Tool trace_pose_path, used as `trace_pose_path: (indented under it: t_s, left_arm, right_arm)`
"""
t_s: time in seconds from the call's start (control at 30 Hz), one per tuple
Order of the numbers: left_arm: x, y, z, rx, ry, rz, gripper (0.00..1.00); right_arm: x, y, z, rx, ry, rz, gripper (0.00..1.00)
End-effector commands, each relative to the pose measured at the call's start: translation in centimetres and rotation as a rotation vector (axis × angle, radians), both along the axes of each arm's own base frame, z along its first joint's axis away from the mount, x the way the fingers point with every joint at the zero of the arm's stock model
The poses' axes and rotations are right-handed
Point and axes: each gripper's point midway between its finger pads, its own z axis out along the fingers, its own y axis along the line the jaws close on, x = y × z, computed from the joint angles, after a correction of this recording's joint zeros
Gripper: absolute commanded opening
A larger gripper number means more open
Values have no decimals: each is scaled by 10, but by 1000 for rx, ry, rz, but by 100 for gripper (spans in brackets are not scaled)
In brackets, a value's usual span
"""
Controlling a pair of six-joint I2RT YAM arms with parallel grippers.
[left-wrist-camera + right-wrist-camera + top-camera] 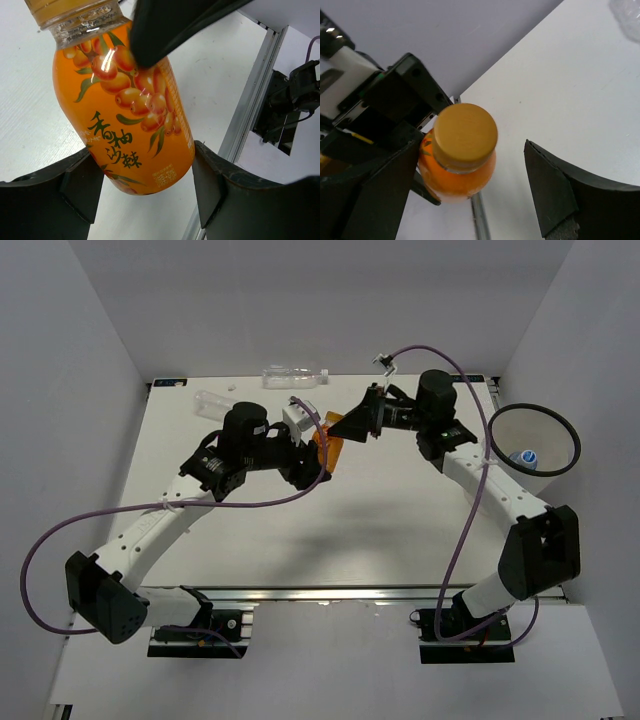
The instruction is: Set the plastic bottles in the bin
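Note:
The stubby orange bottle [328,448] with a gold cap is held off the table between my two grippers near the table's back middle. My left gripper [318,455] is shut on its lower body; in the left wrist view both fingers press the orange bottle [125,125] at its base, around the left gripper's [142,170] midpoint. My right gripper [347,430] is open, its jaws wide around the bottle's capped top [465,135], one finger [380,200] next to it. The white bin [533,406] stands at the right edge, a blue-capped bottle [527,457] inside.
Two clear bottles lie at the table's back edge, one in the middle [295,376] and one to the left [212,402]. Grey walls close in the table at the back and both sides. A metal rail [330,592] runs along the near edge.

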Motion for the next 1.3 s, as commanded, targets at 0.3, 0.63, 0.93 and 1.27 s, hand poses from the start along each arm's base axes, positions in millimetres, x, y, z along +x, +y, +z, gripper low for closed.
trace_pose_path:
  t_s: [0.3, 0.63, 0.93, 1.27]
  left_arm:
    - [6, 4, 30, -38, -118, 43, 0]
    - [31, 28, 41, -10, -173, 248, 98]
    - [105, 114, 48, 30, -157, 876, 98]
    - [248, 251, -28, 46, 256, 1440, 98]
  right_arm:
    - [-5, 40, 12, 37, 19, 25, 72]
    - [29, 24, 22, -5, -43, -173, 16]
    - [122, -131, 54, -146, -142, -755, 13]
    - [93, -345, 100, -603, -324, -1561, 17]
